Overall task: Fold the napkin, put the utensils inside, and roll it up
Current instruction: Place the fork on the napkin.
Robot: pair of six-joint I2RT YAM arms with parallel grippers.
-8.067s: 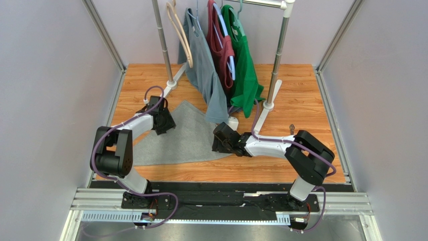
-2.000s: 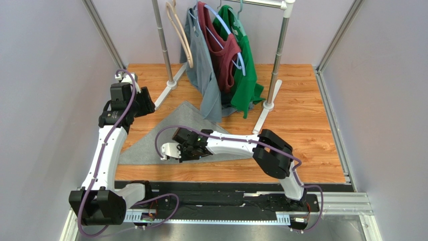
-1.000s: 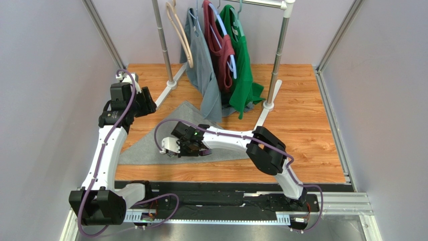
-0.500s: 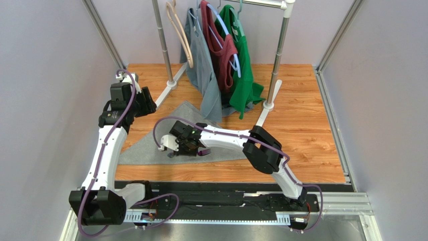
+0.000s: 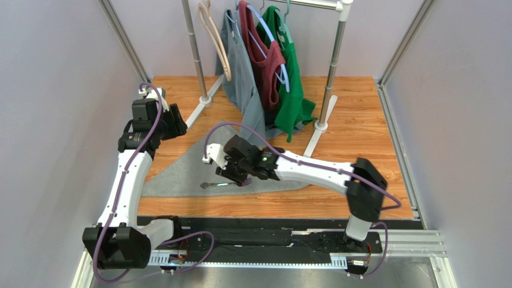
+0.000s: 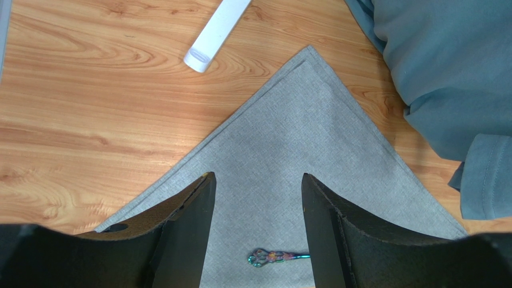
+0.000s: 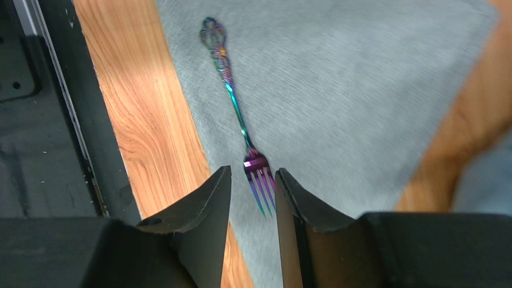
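the left arm [image 5: 127, 177] and right arm [image 5: 318, 171] are both built of white tubular links joined by chunky black joint housings, and a purple cable [image 5: 228, 125] loops along each. their bases are black blocks bolted to a black plate [image 5: 264, 237] edged with a silver rail [image 5: 414, 243]. the fingers [image 6: 186, 228] are matte black wedges, one with a small round hole near its root.

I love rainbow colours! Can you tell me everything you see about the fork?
The fork is slim, shiny metal with a rainbow sheen: green and teal along the handle, purple at its four tines. The handle end is curly and ornate. It lies flat on the grey napkin, close to the edge nearest the robot's bases. The right fingers hang open over its tines, not gripping it.
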